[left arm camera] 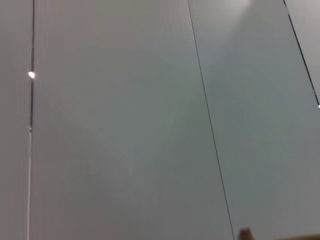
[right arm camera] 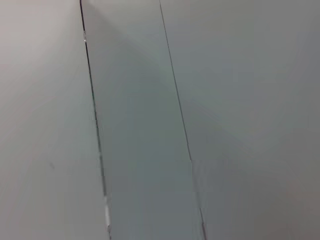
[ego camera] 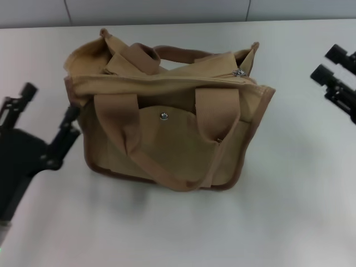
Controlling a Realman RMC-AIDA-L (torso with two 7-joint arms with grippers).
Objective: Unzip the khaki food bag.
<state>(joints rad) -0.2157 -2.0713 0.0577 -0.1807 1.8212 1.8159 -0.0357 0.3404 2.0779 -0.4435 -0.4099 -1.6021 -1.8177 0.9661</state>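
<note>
We find the khaki food bag (ego camera: 167, 122) standing on the white worktop (ego camera: 289, 211), its two handles (ego camera: 214, 114) slumped, one over the front pocket with its snap stud (ego camera: 163, 115), the other across the top. The zip line (ego camera: 167, 79) runs along the top seam, and the metal zip pull (ego camera: 239, 72) sits at the end of the bag nearer the right gripper (ego camera: 334, 69). Along the length we can see, the seam looks drawn together; the end nearer the left gripper (ego camera: 47, 114) gapes a little, but we cannot tell whether that is open zip or only folded cloth.

The left gripper stands just beside that end of the bag, fingers spread and released, holding nothing; one finger appears close to or against the bag's corner. The right gripper is well apart from the bag, past the pull's end, also released and empty. Neither wrist view shows the bag usefully; the left wrist view catches only a sliver of khaki at its edge.

Risks as we judge them:
- The pull is small and lies flat against the cloth; a gripper closing on it may pinch fabric or slip off.
- The bag is soft and light; pulling the zip without the other gripper bracing the bag would likely drag or tip it across the worktop.
- The slumped handle across the top may snag a gripper travelling along the zip line.
- The end of the bag nearer the left gripper may buckle if pressed.
</note>
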